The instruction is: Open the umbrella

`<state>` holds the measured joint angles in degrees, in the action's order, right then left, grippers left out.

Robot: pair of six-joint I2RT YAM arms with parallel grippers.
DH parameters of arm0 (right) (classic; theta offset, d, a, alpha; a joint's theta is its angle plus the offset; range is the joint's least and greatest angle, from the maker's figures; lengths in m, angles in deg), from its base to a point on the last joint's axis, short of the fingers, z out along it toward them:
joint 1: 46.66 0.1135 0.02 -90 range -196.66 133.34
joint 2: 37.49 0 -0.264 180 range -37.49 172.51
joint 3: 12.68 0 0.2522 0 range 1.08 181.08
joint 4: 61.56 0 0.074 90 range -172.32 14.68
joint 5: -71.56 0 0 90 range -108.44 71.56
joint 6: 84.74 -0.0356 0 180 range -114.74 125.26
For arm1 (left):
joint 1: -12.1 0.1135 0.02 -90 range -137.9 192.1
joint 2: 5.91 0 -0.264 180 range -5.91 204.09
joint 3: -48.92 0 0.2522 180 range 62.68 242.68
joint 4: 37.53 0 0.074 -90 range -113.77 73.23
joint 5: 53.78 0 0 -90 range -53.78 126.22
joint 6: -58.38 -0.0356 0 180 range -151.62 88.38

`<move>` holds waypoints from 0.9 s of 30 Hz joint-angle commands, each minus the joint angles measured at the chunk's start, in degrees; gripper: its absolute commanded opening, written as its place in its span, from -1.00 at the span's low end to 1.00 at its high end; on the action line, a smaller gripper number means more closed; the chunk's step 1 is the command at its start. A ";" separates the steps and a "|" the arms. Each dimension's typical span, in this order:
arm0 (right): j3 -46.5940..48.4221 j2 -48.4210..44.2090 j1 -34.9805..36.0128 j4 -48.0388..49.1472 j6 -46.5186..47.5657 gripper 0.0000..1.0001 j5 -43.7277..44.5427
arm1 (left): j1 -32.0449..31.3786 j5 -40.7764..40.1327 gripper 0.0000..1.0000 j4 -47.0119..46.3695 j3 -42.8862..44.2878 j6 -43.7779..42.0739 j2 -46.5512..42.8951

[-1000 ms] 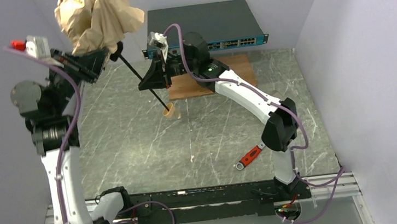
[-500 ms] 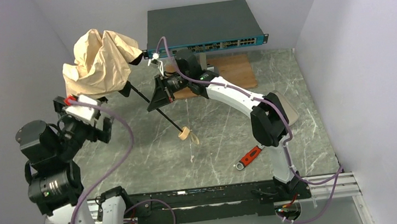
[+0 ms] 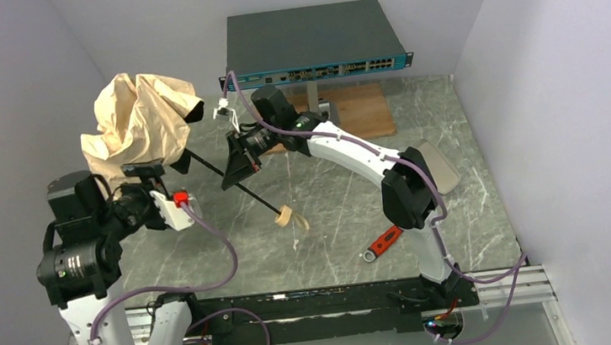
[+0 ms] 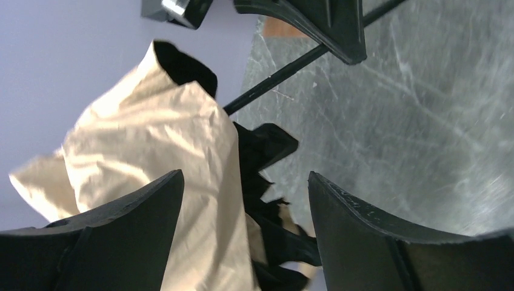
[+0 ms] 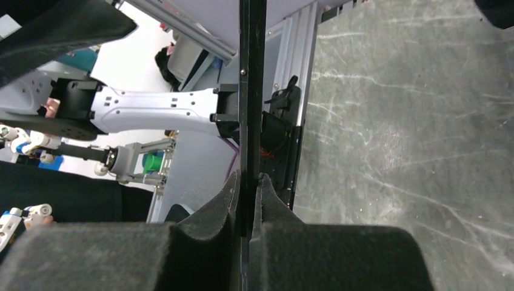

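While my right hand (image 5: 248,180) is clamped on the black shaft (image 5: 252,91), my left hand (image 4: 243,177) has its 2 fingers well apart, just near of the umbrella (image 3: 138,121), whose crumpled peach fabric bunches far left, close to the wall (image 3: 14,82). Its cream handle (image 3: 287,217) points at mid-bench (image 3: 206,233). Far back sit a network switch (image 3: 313,41) and wooden board (image 3: 363,108); a red-handled wrench (image 3: 383,241) lies near right.

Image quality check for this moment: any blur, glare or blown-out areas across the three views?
Top external: evenly lit and sharp, and the pale peach fabric umbrella canopy reads clearly. Left wrist: canopy slightly soft, sheen on the grey marbled tabletop at right. Right wrist: the black fingers of the right gripper blur near the lens, the black umbrella shaft is a dark silhouette, and the room behind is overbright.
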<state>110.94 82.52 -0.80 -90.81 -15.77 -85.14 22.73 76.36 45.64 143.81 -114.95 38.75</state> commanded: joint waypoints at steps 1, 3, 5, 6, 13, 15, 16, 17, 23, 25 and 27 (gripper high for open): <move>1.70 -3.55 1.06 -3.25 8.69 -1.00 0.33 | -8.07 -10.03 0.70 -6.99 -5.10 -12.55 -0.64; 0.86 -3.83 1.37 -4.46 10.08 -1.00 0.19 | -10.20 -12.56 0.69 -6.76 -6.22 -15.30 0.71; -0.11 -4.47 1.49 -4.72 10.47 -1.00 -0.22 | -12.83 -13.71 0.69 -6.51 -7.24 -16.92 1.83; -0.75 -4.93 1.53 -4.86 10.78 -1.00 -0.48 | -13.67 -14.93 0.68 -7.47 -8.73 -17.14 2.18; -3.26 -7.81 1.83 -7.20 12.80 -1.00 -0.15 | -18.96 -20.60 0.51 -15.20 -17.92 -15.92 0.37; -4.02 -8.39 2.28 -7.23 12.80 -1.00 -0.12 | -20.28 -21.09 0.43 -15.12 -20.02 -17.06 -0.42; -4.34 -8.66 2.46 -7.34 12.82 -1.00 -0.19 | -21.02 -21.53 0.39 -15.66 -21.26 -17.60 -0.90; -4.70 -8.93 2.69 -7.47 12.85 -1.00 -0.12 | -21.66 -21.83 0.36 -16.57 -22.32 -17.96 -1.36; -5.23 -9.40 3.33 -8.30 13.62 -1.00 0.29 | -27.16 -22.41 0.05 -18.15 -24.95 -16.54 -2.14; -4.87 -9.31 3.22 -8.42 13.70 -1.00 0.32 | -29.37 -23.27 -0.09 -17.97 -25.25 -15.78 -1.38; -4.54 -9.20 3.28 -8.52 13.86 -1.00 0.34 | -31.77 -24.09 -0.26 -17.89 -25.23 -14.58 -0.65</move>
<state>104.71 78.23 2.42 -102.83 -5.09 -82.78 -5.38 53.67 28.83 119.04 -130.95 36.87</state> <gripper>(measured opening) 0.057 0.447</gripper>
